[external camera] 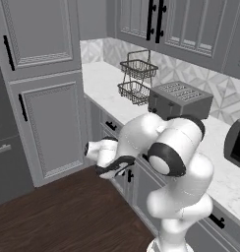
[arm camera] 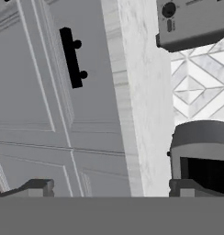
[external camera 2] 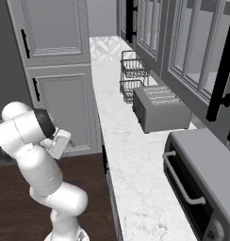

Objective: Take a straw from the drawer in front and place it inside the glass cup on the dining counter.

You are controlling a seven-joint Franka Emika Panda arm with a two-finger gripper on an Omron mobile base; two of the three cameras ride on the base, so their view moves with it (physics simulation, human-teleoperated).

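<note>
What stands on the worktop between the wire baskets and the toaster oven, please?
The toaster stands between the wire baskets and the toaster oven, seen in the right base view.

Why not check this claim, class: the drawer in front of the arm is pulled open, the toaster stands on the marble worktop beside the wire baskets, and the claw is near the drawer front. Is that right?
One thing is wrong: the drawer is shut, its front flush under the marble worktop, as the hand view shows. The toaster does stand beside the wire baskets, and the claw is near the drawer front.

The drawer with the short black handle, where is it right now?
The drawer sits shut just under the marble worktop's edge in the hand view, its black bar handle ahead of the fingers.
</note>
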